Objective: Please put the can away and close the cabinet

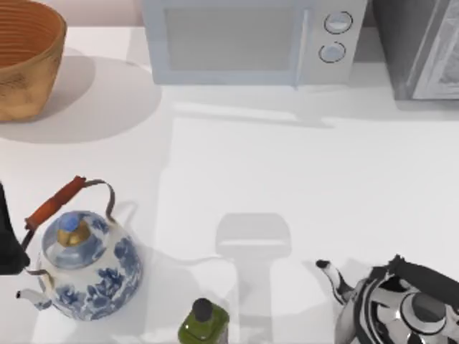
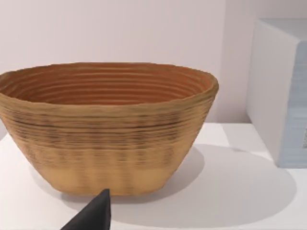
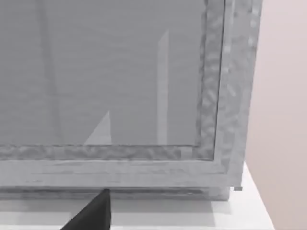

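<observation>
Two kettles sit near the front in the top view: a blue kettle (image 1: 86, 269) at 8 o'clock and a silver kettle (image 1: 405, 304) at 5, with a bottle (image 1: 204, 324) at 6. The basket (image 1: 25, 61) is at 10, the microwave (image 1: 244, 39) at 12 and the cabinet (image 1: 423, 50) at 1. My left arm (image 1: 6, 247) is at 9. Where the can is, I cannot tell.

Left wrist view: my left gripper (image 2: 93, 216) faces the basket (image 2: 108, 129), parked by my guess (open or closed, I cannot tell).

Right wrist view: my right gripper (image 3: 93, 213) hangs close to the cabinet (image 3: 120, 96) front, probably to work its door. I cannot tell its state either.
</observation>
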